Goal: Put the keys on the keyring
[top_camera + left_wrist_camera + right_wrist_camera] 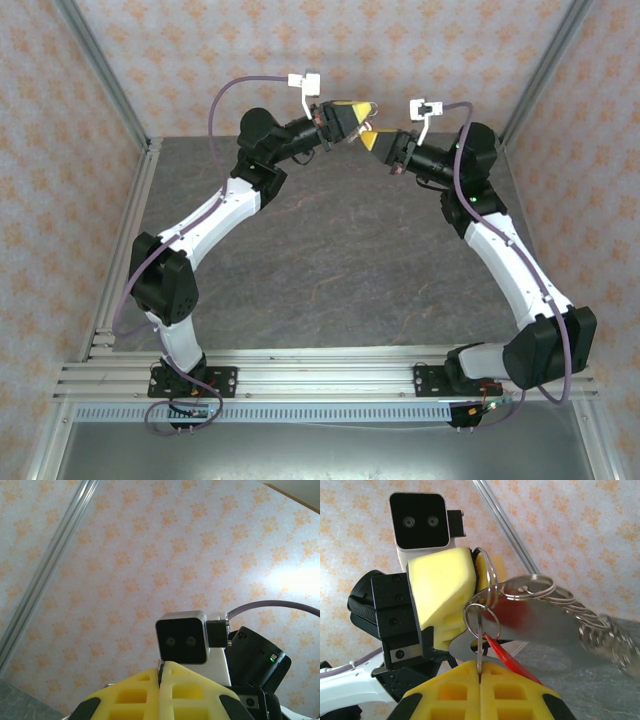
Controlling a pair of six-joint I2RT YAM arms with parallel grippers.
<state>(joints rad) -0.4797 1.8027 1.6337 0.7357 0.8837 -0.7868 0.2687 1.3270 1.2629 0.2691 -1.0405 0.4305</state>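
Both grippers meet high above the back of the table. My right gripper point(480, 666) point(366, 133) is shut on a thin metal key blade point(479, 645) seen edge-on. A small ring point(494, 616) runs through the blade, and the red piece of the keys point(508, 660) hangs from it. My left gripper point(476, 561) point(369, 108) point(162, 666) faces it, shut on the keyring point(491, 575), whose loop crosses the small ring. A larger ring point(529, 587), a flat metal plate point(550, 625) and a beaded chain point(602, 632) hang to the right.
The grey table point(330, 250) lies far below both grippers. Patterned walls and aluminium posts point(110, 90) close in the back and sides. The right wrist's camera housing point(182, 640) sits just beyond my left fingertips.
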